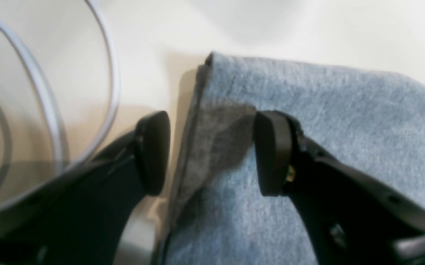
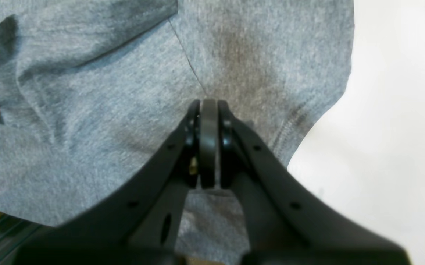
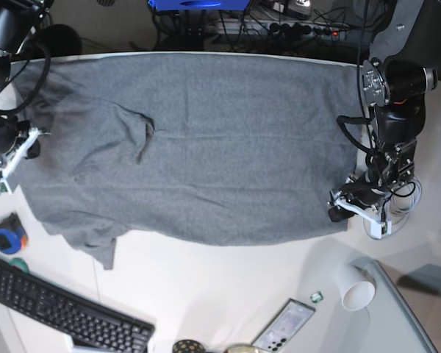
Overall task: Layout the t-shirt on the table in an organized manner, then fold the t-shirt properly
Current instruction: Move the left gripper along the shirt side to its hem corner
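Keyboard point(image 3: 59, 312), phone point(image 3: 283, 334), cup point(image 3: 357, 292) below t-shirt point(image 3: 206, 140) — left end effector point(image 1: 212, 152) spread, right end effector point(image 2: 209, 143) clenched.

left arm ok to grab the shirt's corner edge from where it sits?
Probably yes. The left gripper is open, its fingers either side of the t-shirt edge, one over bare table. Nothing blocks closing.

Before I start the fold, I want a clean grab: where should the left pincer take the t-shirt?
Take the t-shirt at the doubled hem corner lying flat between the open left pincer. Come from the bare table beside it, sliding one finger under that free edge, probably the cleanest pinch.
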Controlling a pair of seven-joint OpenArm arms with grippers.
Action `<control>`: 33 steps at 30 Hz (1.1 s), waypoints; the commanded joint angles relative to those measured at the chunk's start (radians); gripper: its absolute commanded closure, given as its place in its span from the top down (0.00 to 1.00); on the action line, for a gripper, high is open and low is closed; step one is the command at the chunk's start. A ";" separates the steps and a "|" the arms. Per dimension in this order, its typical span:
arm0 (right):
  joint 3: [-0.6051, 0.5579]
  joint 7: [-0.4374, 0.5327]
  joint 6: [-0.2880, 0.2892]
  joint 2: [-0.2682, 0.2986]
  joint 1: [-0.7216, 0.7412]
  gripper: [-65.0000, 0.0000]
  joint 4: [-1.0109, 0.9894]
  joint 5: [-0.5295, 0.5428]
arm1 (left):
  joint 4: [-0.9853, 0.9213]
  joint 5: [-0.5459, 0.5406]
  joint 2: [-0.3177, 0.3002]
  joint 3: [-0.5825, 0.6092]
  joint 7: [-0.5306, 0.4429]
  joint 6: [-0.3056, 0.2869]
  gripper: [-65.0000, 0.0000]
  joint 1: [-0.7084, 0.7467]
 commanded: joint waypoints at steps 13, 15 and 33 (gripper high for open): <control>0.005 0.016 0.001 0.014 0.010 0.01 0.014 0.014 | 0.020 -0.004 -0.009 0.001 -0.007 -0.004 0.00 0.031; 0.005 0.016 0.001 0.012 0.010 0.01 0.013 0.014 | 0.058 -0.004 -0.009 0.001 -0.003 -0.004 0.00 0.036; 0.005 0.017 0.001 0.012 0.013 0.01 -0.027 0.014 | 0.915 -0.014 0.015 0.084 0.407 -0.004 0.00 0.389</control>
